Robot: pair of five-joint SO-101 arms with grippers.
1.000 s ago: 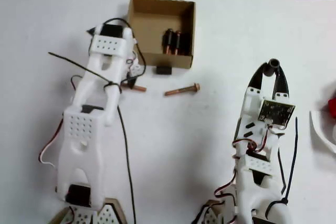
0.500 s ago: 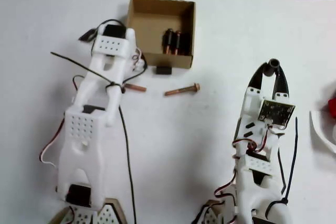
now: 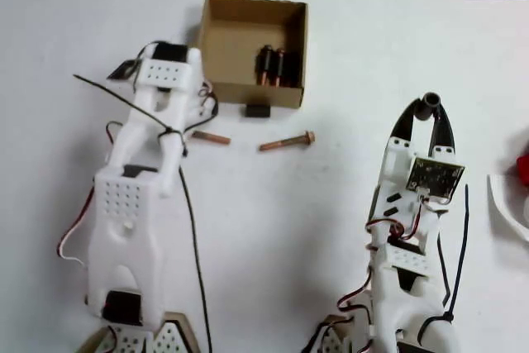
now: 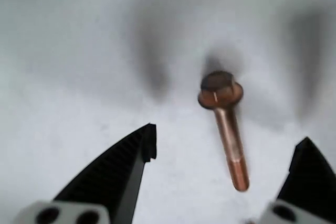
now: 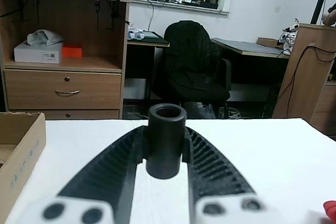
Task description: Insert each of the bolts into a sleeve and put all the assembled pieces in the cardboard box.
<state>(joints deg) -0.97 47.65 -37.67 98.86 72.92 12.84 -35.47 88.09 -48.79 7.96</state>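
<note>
Two copper bolts lie on the white table in front of the cardboard box (image 3: 213, 39): one (image 3: 212, 137) beside my left arm (image 3: 165, 80), the other (image 3: 287, 141) further right. In the left wrist view my left gripper (image 4: 227, 141) hangs open over a bolt (image 4: 224, 124), which lies between its black fingers (image 4: 126, 169). A loose black sleeve (image 3: 258, 110) lies against the box's front wall. Two assembled pieces (image 3: 271, 65) lie inside the box. My right gripper (image 3: 428, 113) is shut on an upright black sleeve (image 5: 166, 140), held above the table at the right.
A white curved object (image 3: 506, 208) and something red (image 3: 522, 169) sit at the table's right edge. The box corner (image 5: 18, 150) appears in the right wrist view. Black cables trail beside both arms. Bare table lies between the arms.
My left arm's wrist has shifted slightly to the left, uncovering more of the near bolt. The right arm and its sleeve have not moved.
</note>
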